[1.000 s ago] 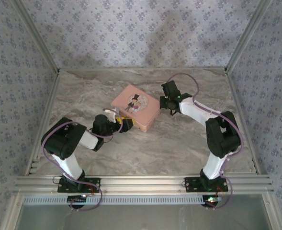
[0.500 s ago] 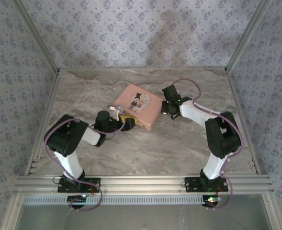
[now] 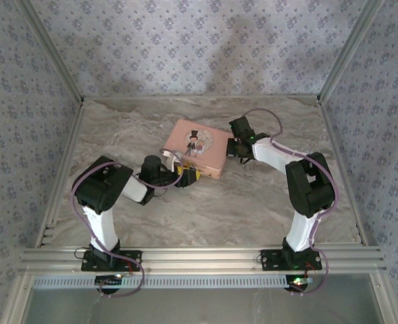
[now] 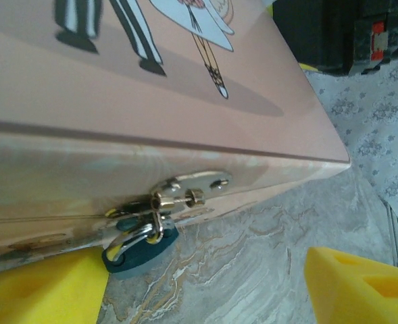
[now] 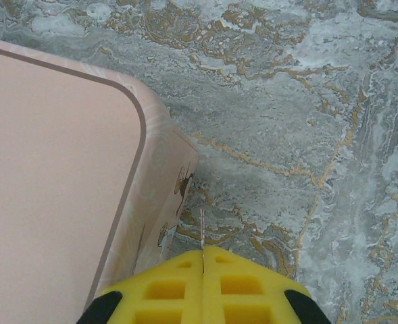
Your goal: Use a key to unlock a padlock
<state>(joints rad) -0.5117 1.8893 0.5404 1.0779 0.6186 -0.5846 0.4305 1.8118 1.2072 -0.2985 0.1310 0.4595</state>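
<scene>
Yellow fingers point(image 4: 361, 287) of the left gripper point(image 4: 204, 270) stand wide apart, holding nothing, one to either side of the padlock point(image 4: 139, 244). That little dark bluish lock hangs by its silver loop from the clasp point(image 4: 193, 181) on the front wall of the pink tin point(image 3: 195, 145), with its body low against the table point(image 3: 253, 202). It sits nearer one finger than the other; I cannot tell whether it touches that one.

Over at the tin's far corner, the right gripper point(image 5: 203, 255) has its pads pressed together. A thin sliver of metal point(image 5: 201, 229) pokes out from between them, edge-on, which I take to be the key. It points down at the marble just beside the tin's wall, round the corner from the lock.

To my eye the job is at the steadying stage. The left arm is lined up to pinch the lock, the key is in the right arm's grip but well away from the keyhole, and nothing has been unlocked.

The next move looks like closing the left fingers on the lock's body without shoving the tin, then turning it so the keyhole faces out. I cannot see the keyhole from here. After that the right arm would have to carry the key around the tin. With a lock this small and a key this thin, the aim will need to be very fine.
</scene>
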